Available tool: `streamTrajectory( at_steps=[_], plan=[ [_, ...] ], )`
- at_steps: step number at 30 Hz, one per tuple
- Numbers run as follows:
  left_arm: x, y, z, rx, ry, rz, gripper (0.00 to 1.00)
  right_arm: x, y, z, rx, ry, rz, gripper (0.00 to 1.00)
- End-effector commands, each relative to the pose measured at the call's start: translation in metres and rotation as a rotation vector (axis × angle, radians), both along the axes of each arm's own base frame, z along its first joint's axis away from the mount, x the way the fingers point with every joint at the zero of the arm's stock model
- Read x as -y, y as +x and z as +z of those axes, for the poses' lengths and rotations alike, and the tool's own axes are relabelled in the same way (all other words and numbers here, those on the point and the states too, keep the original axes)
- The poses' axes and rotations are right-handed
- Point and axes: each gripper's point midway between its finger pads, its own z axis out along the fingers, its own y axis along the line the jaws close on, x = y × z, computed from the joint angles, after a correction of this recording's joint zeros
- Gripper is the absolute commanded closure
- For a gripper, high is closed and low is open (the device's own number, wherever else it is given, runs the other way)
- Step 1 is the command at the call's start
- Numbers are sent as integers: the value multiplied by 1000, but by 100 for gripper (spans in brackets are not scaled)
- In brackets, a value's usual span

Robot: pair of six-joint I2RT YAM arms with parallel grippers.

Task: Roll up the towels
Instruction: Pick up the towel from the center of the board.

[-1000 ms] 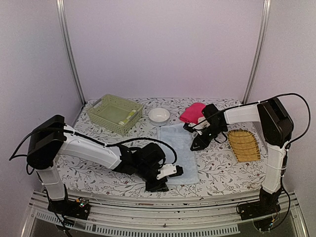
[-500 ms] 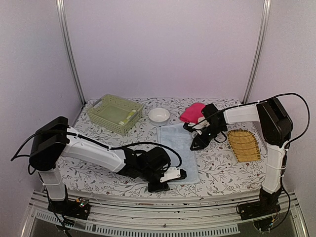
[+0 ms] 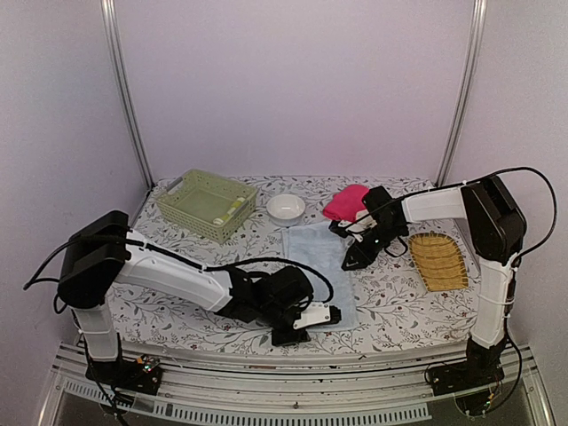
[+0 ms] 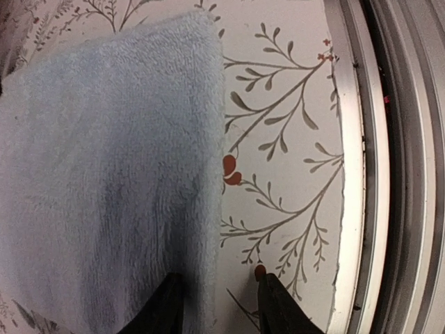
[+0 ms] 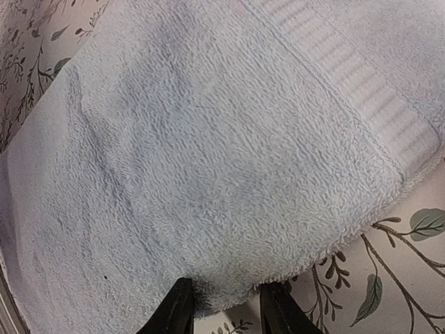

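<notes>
A pale blue towel point(image 3: 319, 266) lies flat in the middle of the table. My left gripper point(image 3: 308, 322) is low at its near edge. In the left wrist view the left gripper point(image 4: 221, 306) is open and straddles that towel's point(image 4: 111, 174) side edge. One finger rests on the cloth and the other on the bare tablecloth. My right gripper point(image 3: 355, 258) is at the towel's right edge. In the right wrist view the right gripper point(image 5: 224, 306) is part open around the bunched rim of the towel point(image 5: 208, 153). A bright pink towel point(image 3: 345, 202) lies behind the right gripper.
A pale green basket point(image 3: 207, 204) stands at the back left and a white bowl point(image 3: 286, 207) sits beside it. A yellow slatted tray point(image 3: 437, 260) lies at the right. The table's front rail point(image 4: 389, 167) runs close to the left gripper.
My left arm has slid to the right along the towel's near edge, and its jaws have narrowed a little. The right arm has not moved.
</notes>
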Motion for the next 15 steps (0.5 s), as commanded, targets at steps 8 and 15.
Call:
streamTrajectory(
  at_steps=[8,15],
  plan=[
    [-14,-1,-42,-27,124,1,71,-2,-7,-15,-73,-7,2,63],
    [-23,0,-42,-13,150,12,87,-9,-5,-16,-86,-7,15,63]
  ],
)
